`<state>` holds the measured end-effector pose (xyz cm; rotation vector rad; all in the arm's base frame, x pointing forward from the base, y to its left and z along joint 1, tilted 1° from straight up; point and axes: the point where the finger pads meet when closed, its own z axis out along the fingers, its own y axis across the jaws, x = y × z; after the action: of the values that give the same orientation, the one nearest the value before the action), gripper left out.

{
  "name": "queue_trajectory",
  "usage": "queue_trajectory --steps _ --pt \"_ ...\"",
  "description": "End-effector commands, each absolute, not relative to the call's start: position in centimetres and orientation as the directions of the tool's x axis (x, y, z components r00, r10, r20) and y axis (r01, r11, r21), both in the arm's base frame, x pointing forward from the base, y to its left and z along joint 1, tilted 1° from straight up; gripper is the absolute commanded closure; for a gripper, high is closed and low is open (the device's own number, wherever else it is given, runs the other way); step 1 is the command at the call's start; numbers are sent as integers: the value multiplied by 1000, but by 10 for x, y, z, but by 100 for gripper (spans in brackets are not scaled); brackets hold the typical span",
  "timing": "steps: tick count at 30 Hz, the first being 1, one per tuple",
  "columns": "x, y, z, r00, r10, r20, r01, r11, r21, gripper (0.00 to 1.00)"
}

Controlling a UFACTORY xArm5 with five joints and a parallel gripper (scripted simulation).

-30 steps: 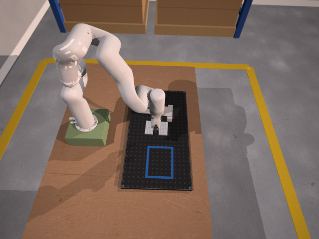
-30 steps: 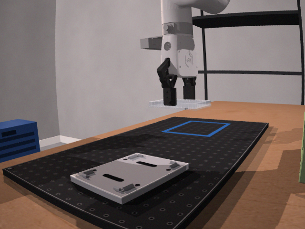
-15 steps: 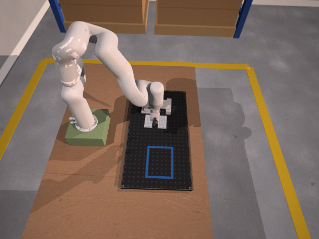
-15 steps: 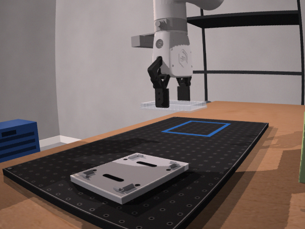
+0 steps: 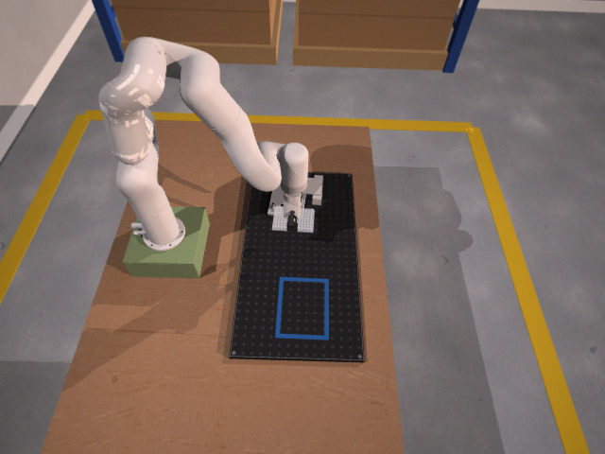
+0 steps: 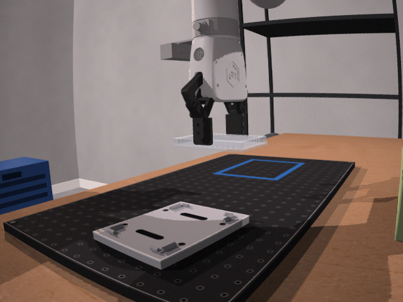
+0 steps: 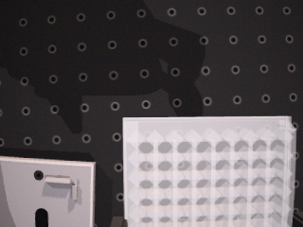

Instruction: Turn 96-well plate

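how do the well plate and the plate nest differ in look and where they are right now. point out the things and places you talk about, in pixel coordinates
The 96-well plate point(image 5: 306, 219) point(image 6: 247, 143) point(image 7: 208, 125) is clear and covered in a grid of wells, while the plate nest point(image 6: 162, 222) point(image 7: 19, 184) is opaque pale grey with two long slots and raised corner locators. The plate hangs in the air, held by the gripper point(image 5: 292, 225) point(image 6: 219, 138); the nest rests on the black perforated board point(image 5: 264, 312) point(image 6: 107, 201) point(image 7: 99, 61). Both have a roughly rectangular outline and lie about level.

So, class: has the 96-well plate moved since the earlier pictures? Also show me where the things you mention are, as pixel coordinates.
Yes: in the top view, the 96-well plate point(image 5: 304, 220) point(image 6: 221, 143) point(image 7: 211, 175) has moved away from the blue outline point(image 5: 302, 336) point(image 6: 244, 176).
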<state>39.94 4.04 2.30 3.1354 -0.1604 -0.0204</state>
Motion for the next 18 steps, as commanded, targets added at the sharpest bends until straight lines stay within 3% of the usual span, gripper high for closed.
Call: queue_trajectory --steps 1,18 --pt "400 51 24 995 -102 -9 -102 -995 2 100" --pt "395 101 26 995 -102 -9 -102 -995 2 100"
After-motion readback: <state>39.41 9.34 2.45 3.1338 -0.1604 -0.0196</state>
